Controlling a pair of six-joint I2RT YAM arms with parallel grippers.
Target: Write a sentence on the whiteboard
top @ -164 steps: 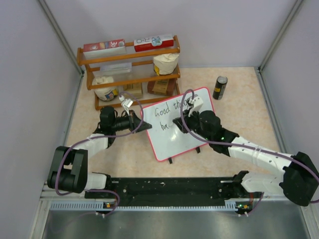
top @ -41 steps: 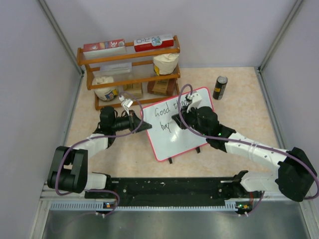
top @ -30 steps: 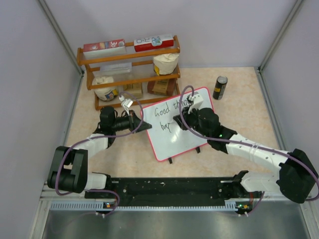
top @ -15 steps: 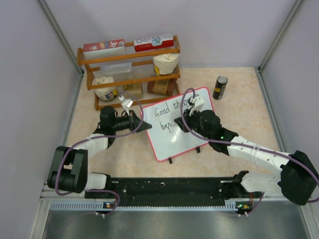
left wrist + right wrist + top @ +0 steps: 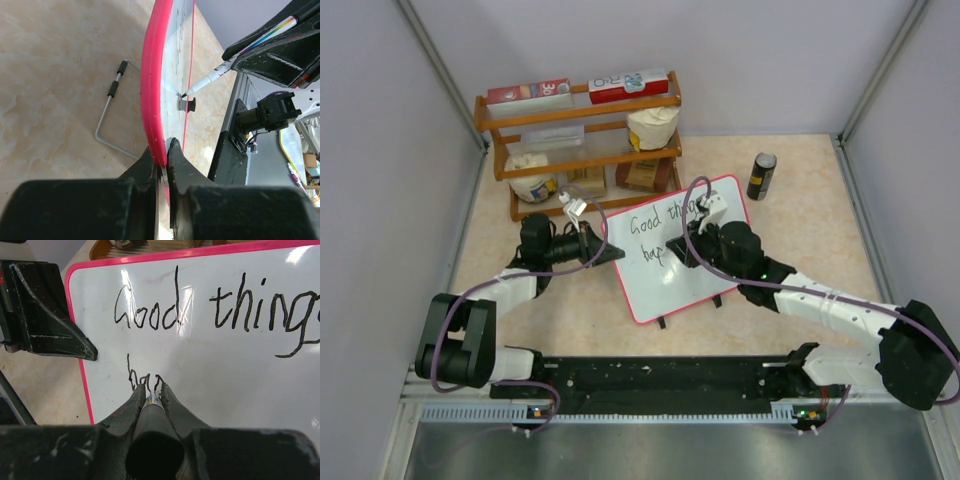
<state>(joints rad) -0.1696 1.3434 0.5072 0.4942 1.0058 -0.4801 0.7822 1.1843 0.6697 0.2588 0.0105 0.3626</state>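
Bright, even light; glare streaks the whiteboard (image 5: 186, 296); foreground looks slightly blurred.

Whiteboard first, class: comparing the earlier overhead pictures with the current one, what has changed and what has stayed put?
The second line of the sentence has grown from two letters to about three. The right gripper, shut on the marker, is still at nearly the same spot along it. The left gripper stays clamped on the whiteboard edge; board, shelf and can have not moved.
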